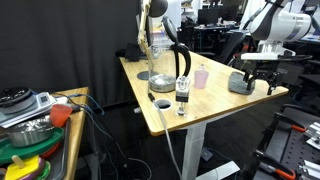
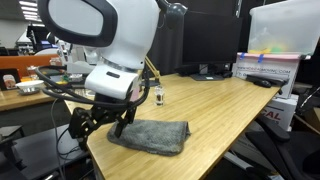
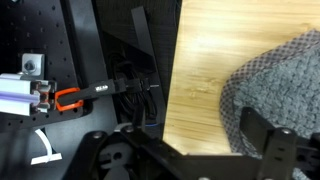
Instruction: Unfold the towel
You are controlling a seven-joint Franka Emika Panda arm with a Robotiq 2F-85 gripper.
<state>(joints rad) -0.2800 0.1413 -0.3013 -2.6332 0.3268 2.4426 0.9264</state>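
Grey-green and soft, the towel (image 2: 152,134) is lying folded in a flat pad on the wooden table (image 2: 225,105), close to the table's near corner and edge in that exterior view. Your gripper (image 2: 100,127) is hanging just beside it at the table's edge, and its jaws are standing spread wide with nothing between them. The white arm (image 2: 105,35) is leaning over that corner above it. In the wrist view the towel (image 3: 285,80) is filling the right side, its knobbly weave showing against the pale wood, and one dark finger (image 3: 258,130) is crossing in front of the cloth's lower edge; whether it is touching the cloth I cannot tell. The left half of that view is looking past the table's edge at dark gear and cables below. In an exterior view you are seeing the towel (image 1: 239,83) at the far right end of the table, with the gripper directly beside and above it. A pink cup (image 1: 201,77) is standing near the towel but apart from it, toward the middle of the table. Beyond the cup a glass jug (image 1: 160,62) with a black handle is standing, and a small bottle (image 1: 182,93) is standing in front of the jug, well apart from the towel.
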